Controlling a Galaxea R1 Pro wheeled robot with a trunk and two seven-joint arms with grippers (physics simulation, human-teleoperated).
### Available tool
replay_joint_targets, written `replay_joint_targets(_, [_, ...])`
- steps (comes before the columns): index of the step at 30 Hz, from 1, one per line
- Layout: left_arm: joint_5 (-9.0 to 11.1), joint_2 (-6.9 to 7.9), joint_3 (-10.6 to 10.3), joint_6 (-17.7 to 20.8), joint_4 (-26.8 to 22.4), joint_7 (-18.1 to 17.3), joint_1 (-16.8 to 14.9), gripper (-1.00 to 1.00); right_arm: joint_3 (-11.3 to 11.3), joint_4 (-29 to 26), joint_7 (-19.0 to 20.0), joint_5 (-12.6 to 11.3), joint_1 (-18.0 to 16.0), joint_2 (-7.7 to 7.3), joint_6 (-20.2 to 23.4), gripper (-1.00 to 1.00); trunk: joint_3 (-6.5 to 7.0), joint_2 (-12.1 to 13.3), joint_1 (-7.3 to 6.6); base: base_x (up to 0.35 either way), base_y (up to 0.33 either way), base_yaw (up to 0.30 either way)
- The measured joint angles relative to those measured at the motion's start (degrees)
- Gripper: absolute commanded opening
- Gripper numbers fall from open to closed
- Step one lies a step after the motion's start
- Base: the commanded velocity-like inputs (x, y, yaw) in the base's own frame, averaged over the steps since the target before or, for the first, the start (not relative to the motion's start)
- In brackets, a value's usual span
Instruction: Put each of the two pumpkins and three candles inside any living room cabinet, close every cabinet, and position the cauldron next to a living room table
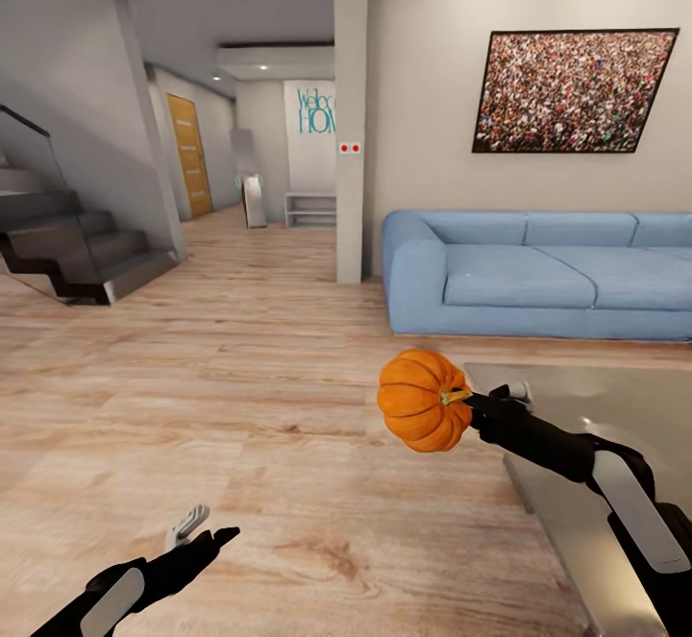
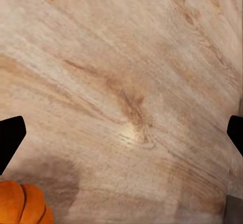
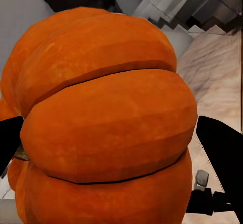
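Above the wooden floor [image 1: 240, 397], just off the far left corner of the grey coffee table [image 1: 615, 397], our right gripper [image 1: 468, 404] is clamped on a pumpkin [image 1: 420, 413], held in the air with its stem toward the fingers. Beyond the table stands a blue sofa [image 1: 538, 277]. Our left gripper [image 1: 202, 531] hangs low, jaws apart, over broad bare floor running to the staircase [image 1: 82, 253].

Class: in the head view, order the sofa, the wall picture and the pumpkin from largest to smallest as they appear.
1. Sofa, cut off at the frame's edge.
2. Wall picture.
3. Pumpkin, held by the right gripper; being nearer the camera, it looks larger than it is.
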Motion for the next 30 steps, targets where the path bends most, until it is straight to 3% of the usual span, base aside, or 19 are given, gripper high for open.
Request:
replay_joint_targets(27, [0.00,-0.03,0.09,0.00,-0.02,0.01,0.02,1.00,-0.01,0.15,0.02,-0.03,-0.01,0.01,0.03,-1.00,0.30,0.00,0.00,-0.043,0.000,-0.047])
replay_joint_targets(30, [0.08,0.00,0.09,0.00,-0.02,0.01,0.02,1.00,0.02,0.15,0.01,0.14,-0.01,0.01,-0.05,-1.00,-0.36,-0.04,0.08,0.000,0.000,0.000])
